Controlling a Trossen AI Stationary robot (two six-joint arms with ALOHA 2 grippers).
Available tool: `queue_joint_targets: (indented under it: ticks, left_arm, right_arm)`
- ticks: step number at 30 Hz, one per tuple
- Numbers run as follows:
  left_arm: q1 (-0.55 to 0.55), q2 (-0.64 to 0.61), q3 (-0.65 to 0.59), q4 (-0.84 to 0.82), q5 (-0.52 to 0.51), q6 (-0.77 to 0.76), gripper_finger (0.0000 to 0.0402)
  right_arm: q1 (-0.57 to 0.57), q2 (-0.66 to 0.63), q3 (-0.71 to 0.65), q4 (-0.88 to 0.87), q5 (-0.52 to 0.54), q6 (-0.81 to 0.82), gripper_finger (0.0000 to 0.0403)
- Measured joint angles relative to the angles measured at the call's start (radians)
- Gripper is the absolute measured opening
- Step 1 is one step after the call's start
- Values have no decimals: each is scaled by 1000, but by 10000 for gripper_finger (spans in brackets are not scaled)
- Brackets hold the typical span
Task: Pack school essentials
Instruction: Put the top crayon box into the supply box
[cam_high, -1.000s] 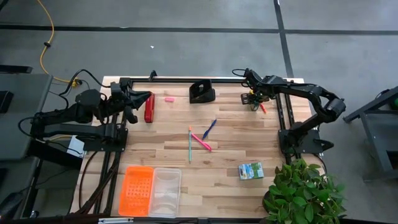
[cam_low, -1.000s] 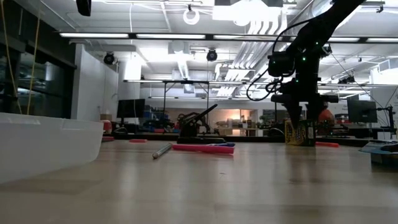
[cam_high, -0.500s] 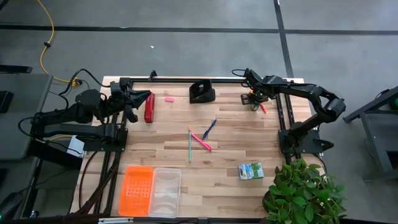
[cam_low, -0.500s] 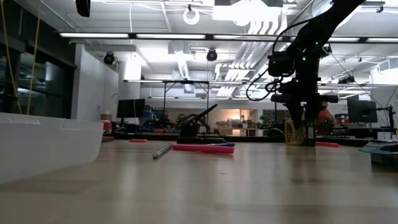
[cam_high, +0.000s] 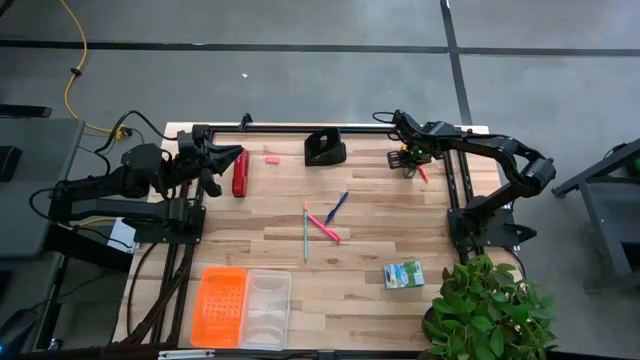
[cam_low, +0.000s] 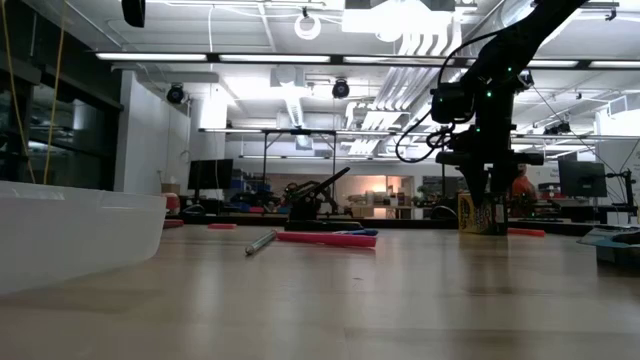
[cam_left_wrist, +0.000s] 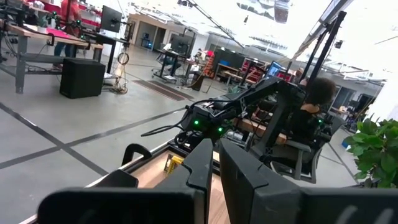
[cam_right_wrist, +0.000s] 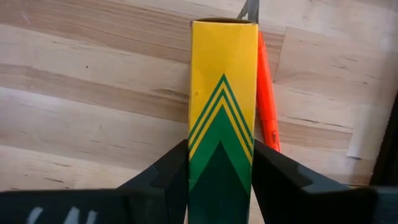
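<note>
The yellow-green crayon box (cam_high: 401, 158) lies on its long narrow side near the table's far right corner, and my right gripper (cam_high: 407, 158) comes down on it from above. A red pen (cam_right_wrist: 267, 106) lies right beside the box. Pink (cam_high: 323, 228), blue (cam_high: 336, 207) and green (cam_high: 305, 235) pens lie mid-table. The small green-and-white box (cam_high: 403, 274) sits near the right near edge. The tiny pink eraser (cam_high: 271, 158) lies at the far edge. My left gripper (cam_high: 225, 160) waits shut at the far left, beside the red bar. My right gripper is closing its two fingers across the crayon box, one on each broad face. The fingers come from above, pointing down. The box rests with a long narrow side on the table.
A long red stapler-like bar (cam_high: 239, 172) lies by the left gripper, and a black block (cam_high: 325, 148) sits at the far edge. An orange tray (cam_high: 220, 305) and a clear tray (cam_high: 266, 308) stand at the near left edge. A potted plant (cam_high: 485, 310) overhangs the near right corner.
</note>
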Motion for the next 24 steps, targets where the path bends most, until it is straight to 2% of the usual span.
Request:
queue_joint_targets:
  ticks: [9,14,19,24]
  left_arm:
    - [0,0,0,0,0,0,21]
    - [0,0,0,0,0,0,21]
    - [0,0,0,0,0,0,21]
    - [0,1,0,0,-2,-1,21]
  right_arm:
    - [0,0,0,-3,1,0,103]
    - [0,-35,0,-4,-24,-3,97]
    - [20,-184,0,23,-51,-10,96]
    - [85,-393,0,160,-127,-14,96]
